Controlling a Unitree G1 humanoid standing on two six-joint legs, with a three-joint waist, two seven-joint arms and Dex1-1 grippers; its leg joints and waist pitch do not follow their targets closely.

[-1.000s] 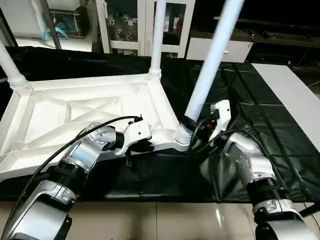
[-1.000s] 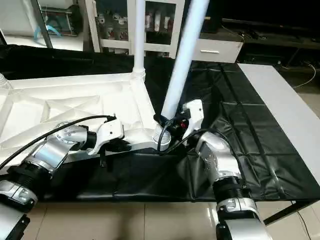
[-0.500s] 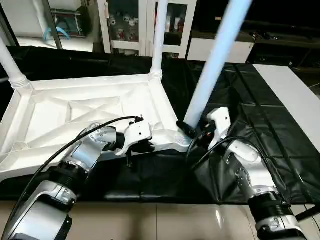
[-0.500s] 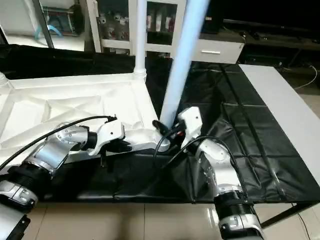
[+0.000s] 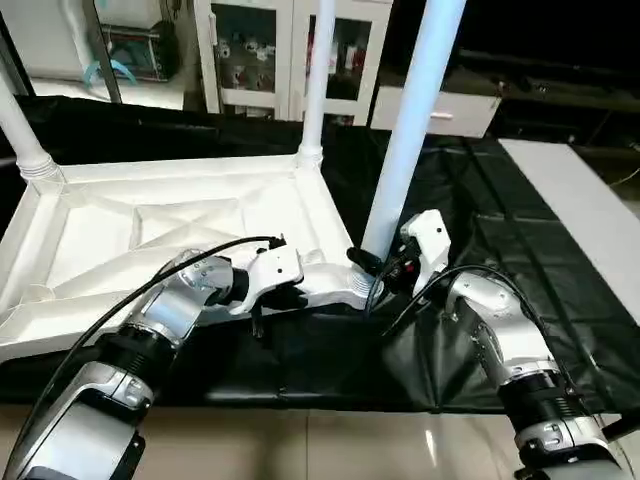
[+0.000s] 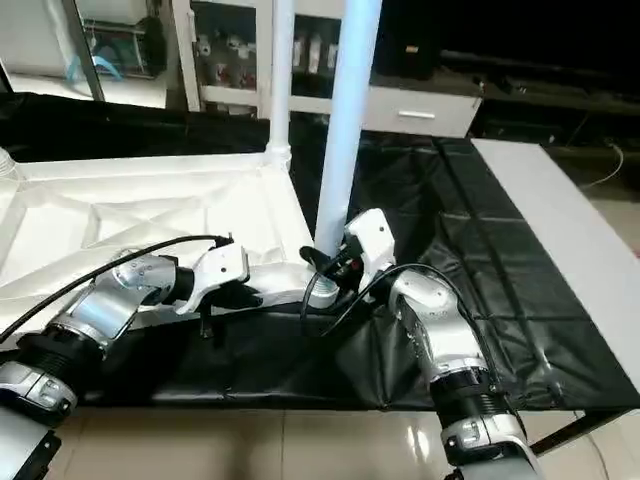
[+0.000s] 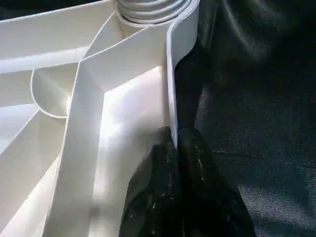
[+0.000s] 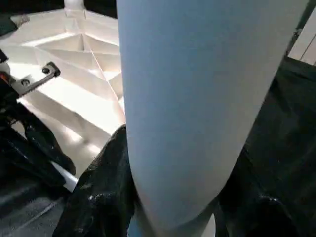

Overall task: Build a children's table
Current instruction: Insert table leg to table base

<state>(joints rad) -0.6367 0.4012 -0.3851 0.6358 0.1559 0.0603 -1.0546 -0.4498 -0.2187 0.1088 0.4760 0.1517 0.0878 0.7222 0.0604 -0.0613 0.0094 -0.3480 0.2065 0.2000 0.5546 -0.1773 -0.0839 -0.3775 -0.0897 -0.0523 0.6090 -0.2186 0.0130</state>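
The children's table top (image 5: 150, 230) lies underside up on the black-draped work table (image 5: 500, 230), its ribs showing. Two white legs stand in its far corners, one on the left (image 5: 20, 130) and one on the right (image 5: 318, 80). My left gripper (image 5: 290, 295) is shut on the top's near rim (image 7: 170, 98), with a black finger (image 7: 153, 197) on each side of it. My right gripper (image 5: 375, 270) is shut on the lower end of a third leg (image 5: 410, 120), which stands almost upright at the near right corner socket (image 5: 358, 290). That leg (image 8: 197, 98) looms between the fingers (image 8: 98, 192).
A light grey panel (image 5: 585, 200) lies along the work table's right side. Glass-door cabinets (image 5: 270, 50) stand behind the table. Tiled floor (image 5: 330, 440) runs along the near edge. A black cable (image 5: 150, 290) loops over my left forearm.
The leg in my right gripper has swung from leaning right to nearly upright, and the right gripper has shifted left toward the corner socket. My left gripper keeps its hold on the rim.
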